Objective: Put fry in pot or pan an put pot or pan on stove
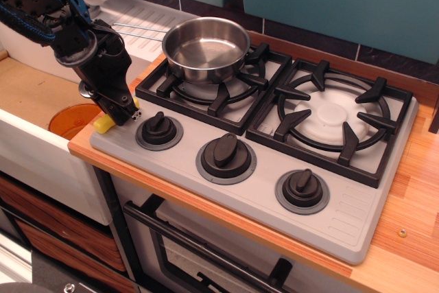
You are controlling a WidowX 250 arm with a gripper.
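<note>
Toy kitchen: grey two-burner cooktop [226, 190] with black knobs, wooden surface [411, 197], oven door [206, 252] below, white sink [41, 149] at left.

Orange dish [70, 119], wooden counter [411, 190]

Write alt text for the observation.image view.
A black robot tool sits over a yellow fry at the grey stove's left corner. A steel saucepan rests on the left burner; an orange dish lies below.
</note>
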